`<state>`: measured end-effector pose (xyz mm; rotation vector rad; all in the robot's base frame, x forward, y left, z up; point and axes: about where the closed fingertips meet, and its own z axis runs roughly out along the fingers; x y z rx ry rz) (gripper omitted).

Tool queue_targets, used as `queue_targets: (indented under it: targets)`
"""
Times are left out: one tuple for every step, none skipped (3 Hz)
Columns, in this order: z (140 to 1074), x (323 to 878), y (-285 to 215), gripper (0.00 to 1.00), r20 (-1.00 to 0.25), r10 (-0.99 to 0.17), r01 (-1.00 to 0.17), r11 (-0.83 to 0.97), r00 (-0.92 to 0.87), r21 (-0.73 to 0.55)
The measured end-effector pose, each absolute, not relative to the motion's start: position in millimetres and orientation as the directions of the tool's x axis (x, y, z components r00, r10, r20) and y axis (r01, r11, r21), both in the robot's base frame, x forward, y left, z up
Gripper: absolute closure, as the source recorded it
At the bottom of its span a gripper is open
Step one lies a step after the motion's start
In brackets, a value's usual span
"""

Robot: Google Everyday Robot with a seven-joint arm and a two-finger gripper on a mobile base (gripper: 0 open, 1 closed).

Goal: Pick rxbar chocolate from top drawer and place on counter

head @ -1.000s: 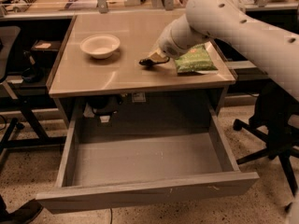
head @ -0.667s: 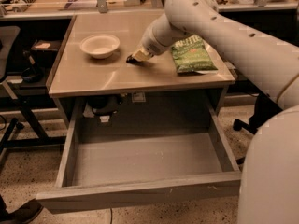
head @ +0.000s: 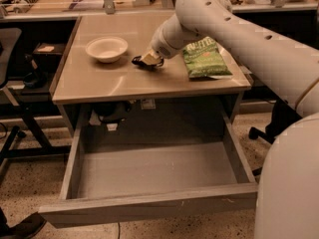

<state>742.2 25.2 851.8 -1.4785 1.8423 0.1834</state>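
Observation:
The top drawer (head: pixel 149 208) is pulled wide open below the counter, and its grey floor shows nothing in it. The counter (head: pixel 99 81) is a glossy beige top. My gripper (head: pixel 143 61) is low over the counter's middle, between a white bowl and a green chip bag, with the arm reaching in from the right. A small dark shape sits at the gripper's tip, just above the surface. I cannot tell whether it is the rxbar chocolate or part of the gripper. No separate black bar lies on the counter or in the drawer.
A white bowl (head: pixel 106 49) stands on the counter's left part. A green chip bag (head: pixel 204 59) lies on its right part. A cluttered bench with metal posts (head: pixel 107 1) runs behind. My white body (head: pixel 289 183) fills the right side. A dark chair (head: pixel 10 78) is at the left.
My gripper has moved left across the counter, away from the green chip bag's edge toward the white bowl. The drawer, bowl and bag have not moved.

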Motion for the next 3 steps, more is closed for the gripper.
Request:
queue_targets:
  targets:
    - [851.8,742.2,25.2,0.6,-0.625,-0.779,-0.887,0.321,-0.048,-0.332]
    - [851.7,742.2,25.3,0.36,-0.625,-0.779,-0.887,0.321,-0.048,-0.332]
    - [851.7,742.2,25.3,0.13,-0.625,-0.779,-0.887,0.321,-0.048,-0.332]
